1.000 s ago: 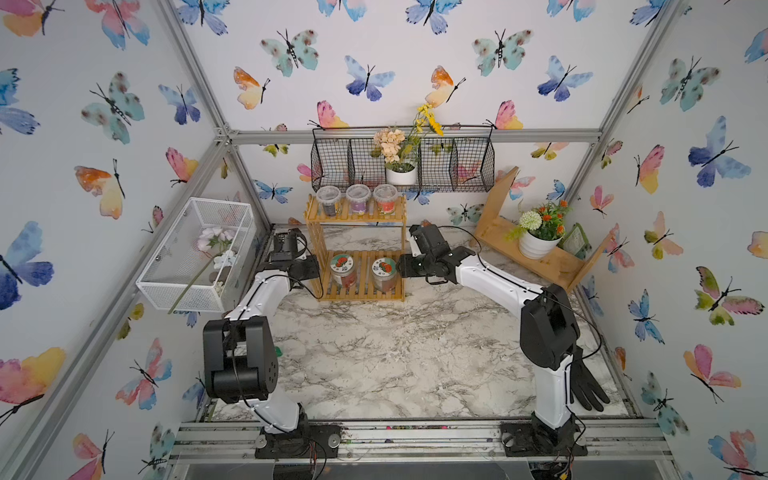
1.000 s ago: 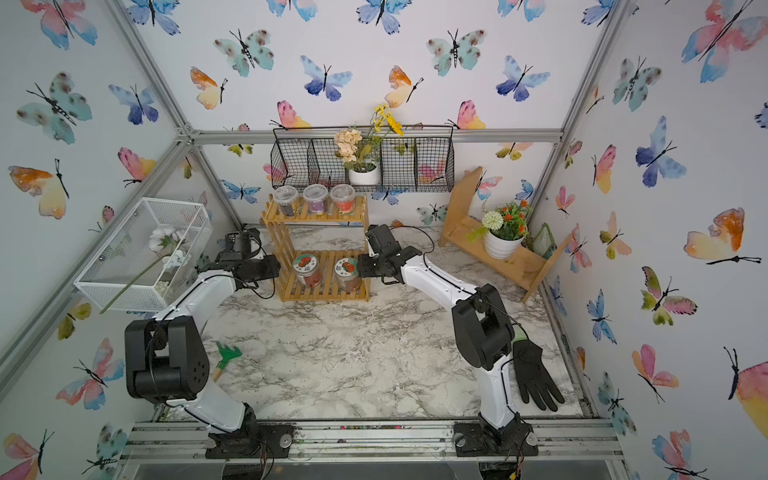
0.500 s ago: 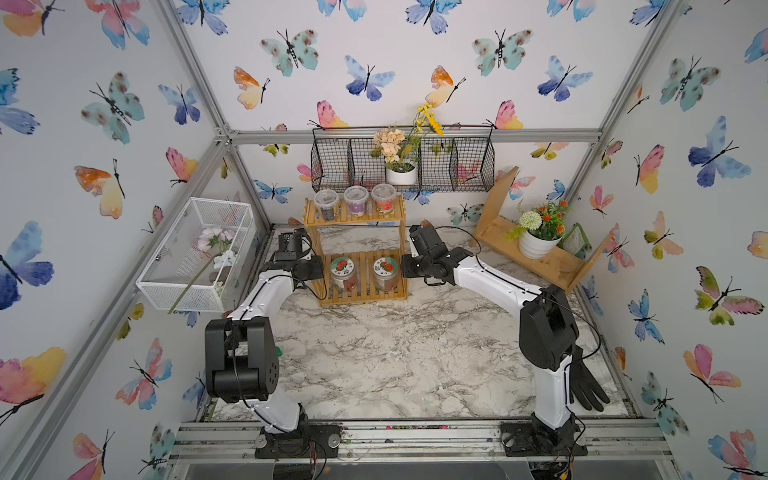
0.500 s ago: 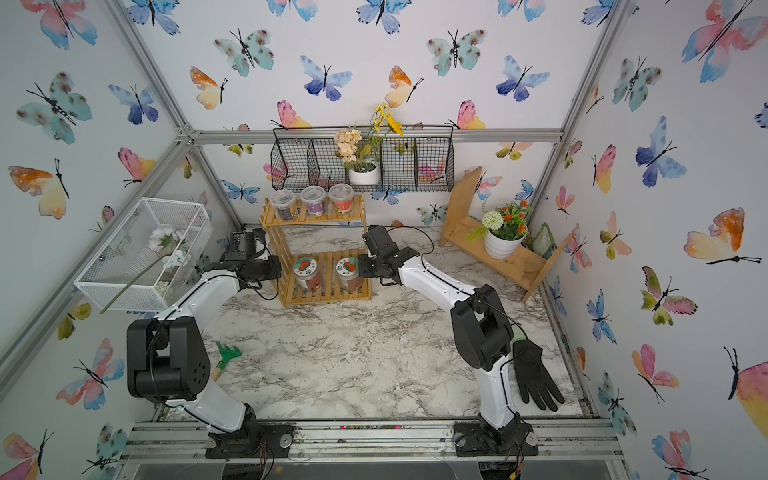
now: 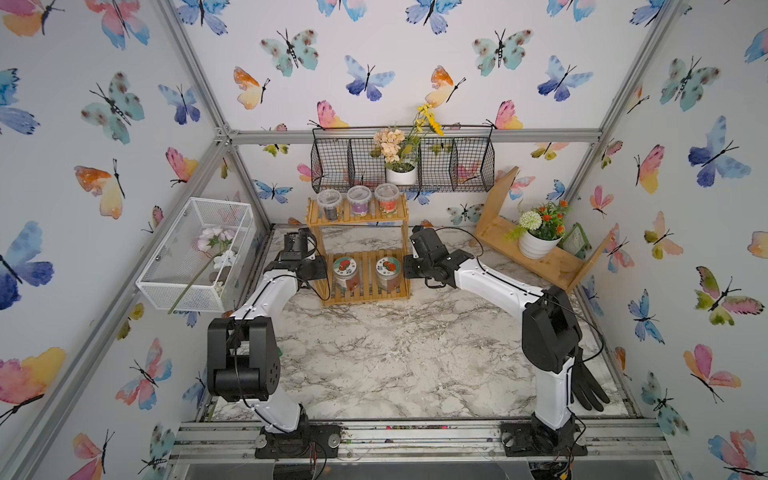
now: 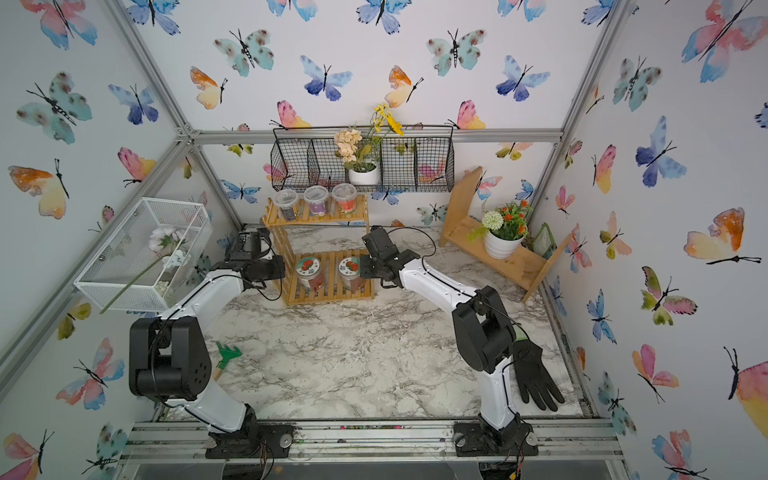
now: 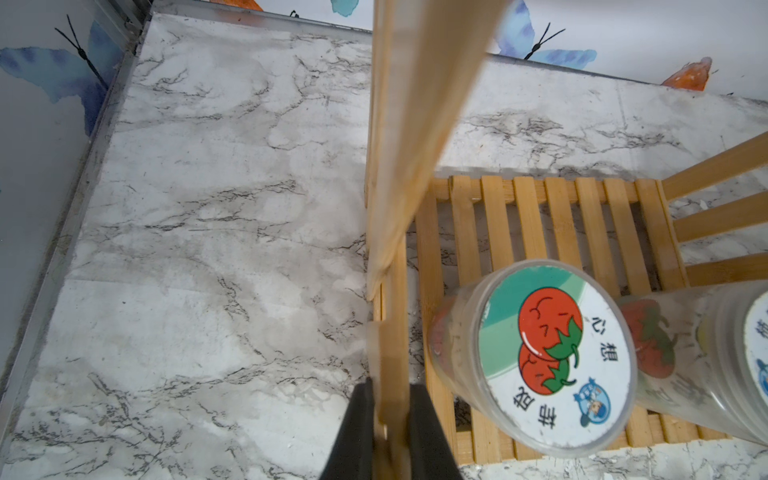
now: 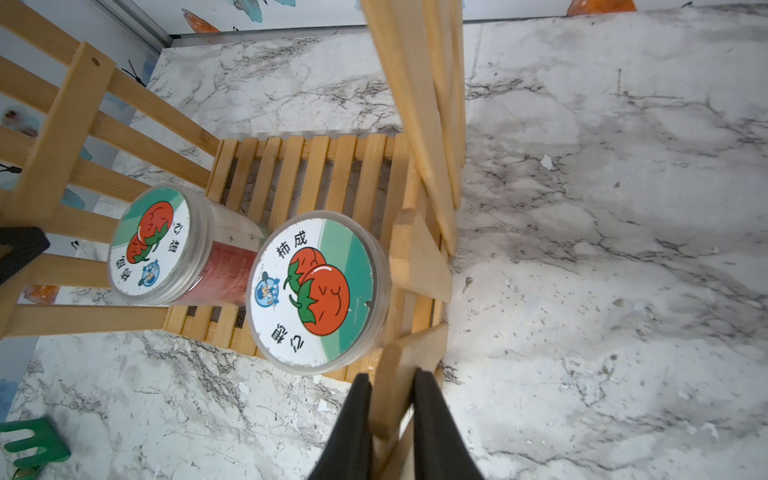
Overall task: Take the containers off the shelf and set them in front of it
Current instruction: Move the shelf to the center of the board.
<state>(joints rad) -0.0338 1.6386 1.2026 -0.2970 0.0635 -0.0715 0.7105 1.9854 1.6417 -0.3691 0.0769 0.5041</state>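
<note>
One shelf (image 5: pixel 366 272) is seen, loaded with three cups (image 5: pixel 359 199) on the top tier and two jars (image 5: pixel 345 272) on the bottom, five in all. The left pincer (image 7: pixel 390 395) is clamped on the shelf's left side slat, the right pincer (image 8: pixel 392 382) on the right one — the jars are flanked between them.

The left gripper (image 7: pixel 390 405) is found clamped on an upright bamboo slat of the shelf (image 7: pixel 536 220). A jar (image 7: pixel 552 361) with a tomato-printed lid is stood on the slatted lower tier. A second jar (image 7: pixel 715 345), partly cropped, is seen just beside it. The marble tabletop (image 7: pixel 208 208) is noted beneath.
</note>
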